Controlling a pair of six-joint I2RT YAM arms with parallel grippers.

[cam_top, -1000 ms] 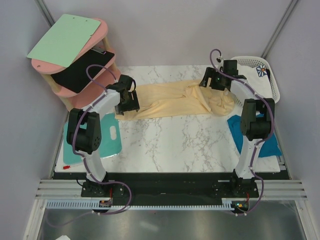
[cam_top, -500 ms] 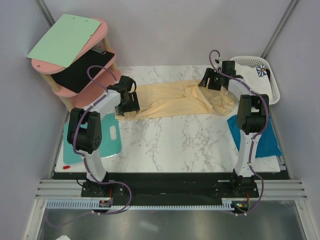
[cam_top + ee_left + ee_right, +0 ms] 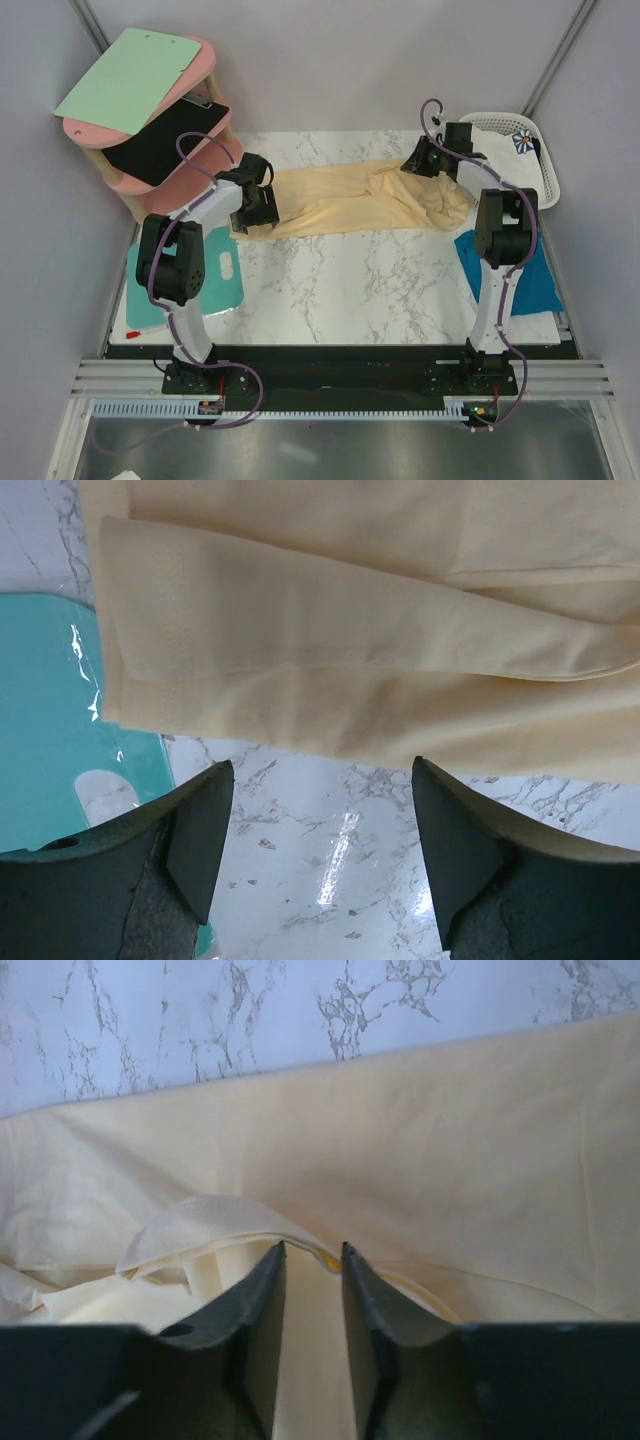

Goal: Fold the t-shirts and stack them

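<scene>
- Yellow shirt [image 3: 360,205] lay stretched across the far half of the bench [image 3: 340,290], running left to right. It was flat at the left end and bunched into loose folds at the right.
- Left claw [image 3: 320,780] was open, its fingers [image 3: 195,830] spread wide and nothing between them. It hung over bare marble just beside the shirt's left hem. The wrist view showed that hem folded double, one layer over another.
- Right claw [image 3: 313,1250] was at the far right end of the shirt, fingers drawn close together. A raised fold of yellow cloth ran into the narrow gap at their tips, so it read as pinching that fold.
- Blue shirt [image 3: 520,275] lay crumpled at the right edge of the bench. It was partly hidden behind the right arm and apart from the yellow shirt.
- White shirt with a flower print [image 3: 522,140] sat inside the basket [image 3: 548,175] at the far right corner; only a small part showed.
- Turquoise board [image 3: 215,275] lay flat at the left edge of the bench, under the left arm. Its corner was just beside the yellow hem in the left wrist view.
- Pink shelf [image 3: 205,65] stood off the far left corner, with a green clipboard [image 3: 130,75] on its top tier.
</scene>
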